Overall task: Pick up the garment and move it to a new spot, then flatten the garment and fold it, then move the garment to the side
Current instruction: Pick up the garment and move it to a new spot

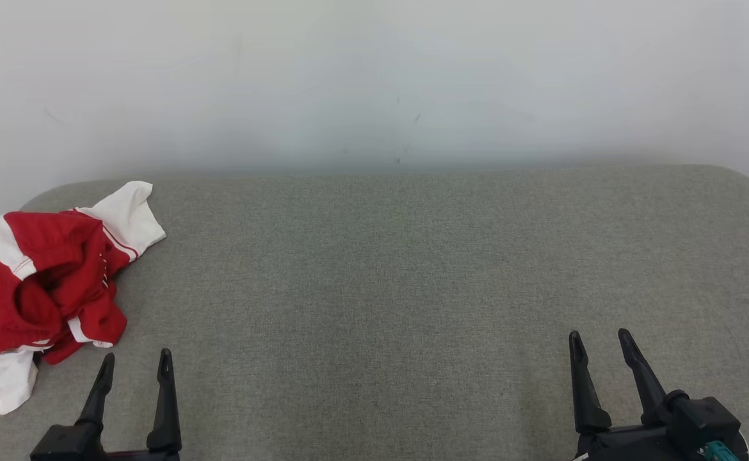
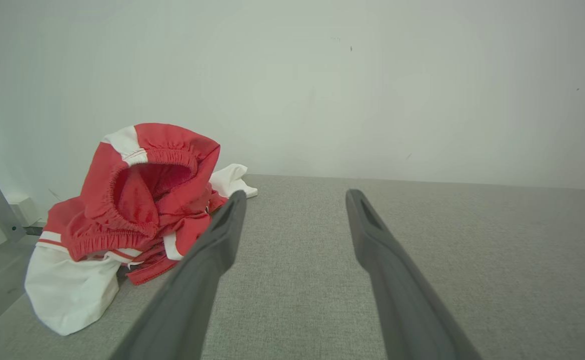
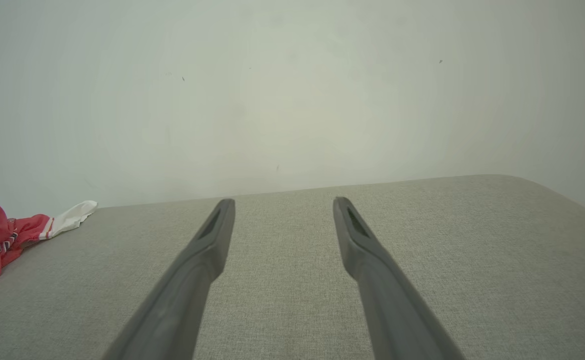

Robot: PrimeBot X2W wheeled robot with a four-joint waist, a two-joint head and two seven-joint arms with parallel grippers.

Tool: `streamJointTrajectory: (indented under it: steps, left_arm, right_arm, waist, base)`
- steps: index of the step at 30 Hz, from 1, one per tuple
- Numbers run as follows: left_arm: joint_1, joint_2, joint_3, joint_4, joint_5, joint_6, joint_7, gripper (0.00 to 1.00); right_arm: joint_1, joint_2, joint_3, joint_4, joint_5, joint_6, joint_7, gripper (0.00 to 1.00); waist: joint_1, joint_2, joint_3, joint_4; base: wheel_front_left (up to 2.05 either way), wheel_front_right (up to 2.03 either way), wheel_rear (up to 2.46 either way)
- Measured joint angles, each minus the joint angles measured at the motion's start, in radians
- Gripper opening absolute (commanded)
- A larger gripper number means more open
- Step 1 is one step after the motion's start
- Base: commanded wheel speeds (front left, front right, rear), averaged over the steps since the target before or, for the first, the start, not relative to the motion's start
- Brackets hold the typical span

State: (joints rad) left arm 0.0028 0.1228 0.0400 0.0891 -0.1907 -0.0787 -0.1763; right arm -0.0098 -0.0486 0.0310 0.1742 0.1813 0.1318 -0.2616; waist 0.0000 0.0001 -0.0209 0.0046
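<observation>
I see garment (image 1: 41,282) bunched at left edge of table (image 1: 413,269). L claw (image 1: 137,353) & R claw (image 1: 599,332) spread apart, wide grey surface btwn.

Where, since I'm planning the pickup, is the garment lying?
Head view: the garment lies crumpled at the gray surface's left edge, just beyond the left claw.
</observation>
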Motion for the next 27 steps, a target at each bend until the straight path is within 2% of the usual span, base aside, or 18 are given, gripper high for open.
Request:
streamJointTrajectory:
  steps: [16, 27]
  left_arm:
    - [0.008, 0.01, -0.005, 0.009, -0.022, 0.01, 0.011, 1.0]
    - [0.005, 0.021, -0.003, 0.013, -0.025, 0.034, 0.033, 1.0]
  right_arm:
    - [0.0, 0.0, 0.0, -0.001, -0.003, 0.0, 0.012, 1.0]
    - [0.008, -0.001, -0.016, -0.015, 0.003, 0.0, 0.043, 1.0]
  waist:
    - [0.0, 0.0, -0.004, 0.01]
    - [0.0, 0.0, -0.001, 0.086]
  base:
    - [0.0, 0.0, 0.0]
    - [0.0, 0.0, 0.0]
